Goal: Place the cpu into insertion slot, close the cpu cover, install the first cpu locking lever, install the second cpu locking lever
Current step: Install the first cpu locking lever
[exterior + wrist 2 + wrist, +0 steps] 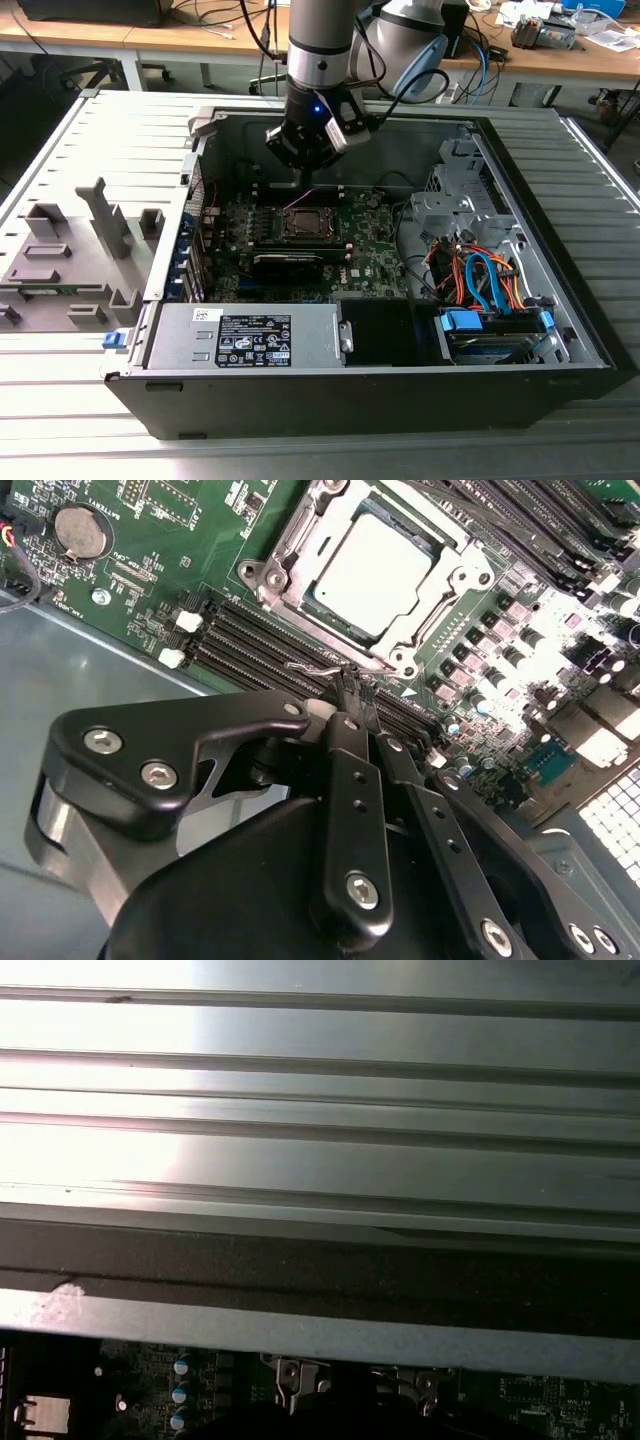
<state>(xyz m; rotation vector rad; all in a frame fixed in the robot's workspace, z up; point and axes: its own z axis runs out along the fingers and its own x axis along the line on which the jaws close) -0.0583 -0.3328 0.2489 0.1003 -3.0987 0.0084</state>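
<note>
My claw (350, 685) had its fingers drawn together, tips pinching a thin wire locking lever (320, 668) at the socket's near edge. Just beyond, toward one o'clock in the second wrist view, the cpu (375, 572) sat in the insertion slot with the cpu cover (452, 580) down around it.

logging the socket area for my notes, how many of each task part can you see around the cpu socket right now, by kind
cpu: 1, seated in the socket
cpu cover: 1, closed down over the chip
wire locking lever: 2, one at the gripper tips, one on the far side of the socket
gripper: 1
total: 5
</note>
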